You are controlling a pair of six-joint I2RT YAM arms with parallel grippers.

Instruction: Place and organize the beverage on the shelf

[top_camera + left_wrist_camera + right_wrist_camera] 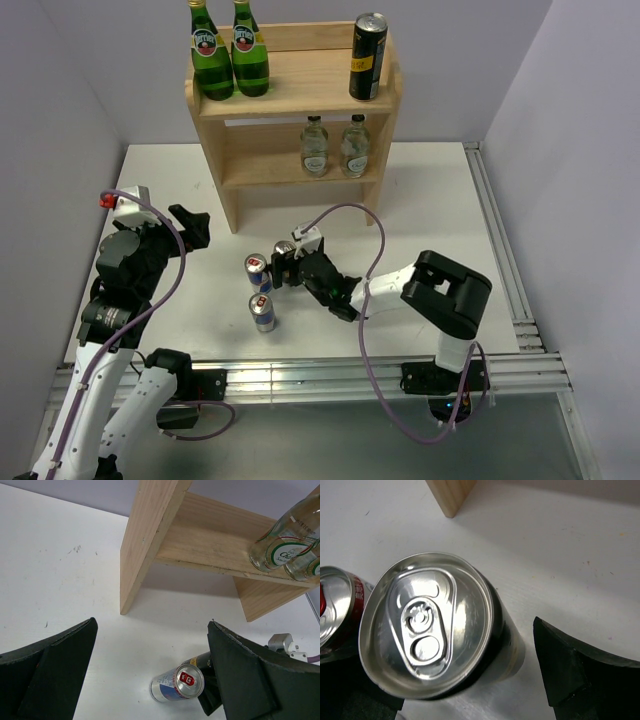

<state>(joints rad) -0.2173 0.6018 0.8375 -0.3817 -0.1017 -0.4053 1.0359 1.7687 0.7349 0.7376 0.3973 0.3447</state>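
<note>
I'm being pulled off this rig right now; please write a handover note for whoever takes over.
Left gripper: open, empty, above the table near the light wooden two-tier shelf.
Right gripper: open around a tall black-and-yellow can standing on the table, not yet clamped.
Done: second black-and-yellow can on the top tier's right end, opposite two large green glass bottles; two small clear bottles on the lower tier.
Left: the straddled can and two slim blue-silver-red cans on the table.

Left arm folded near left, left gripper [192,228] fingers spread wide. Right arm stretched leftward, low; right gripper [284,266] fingers apart.
</note>
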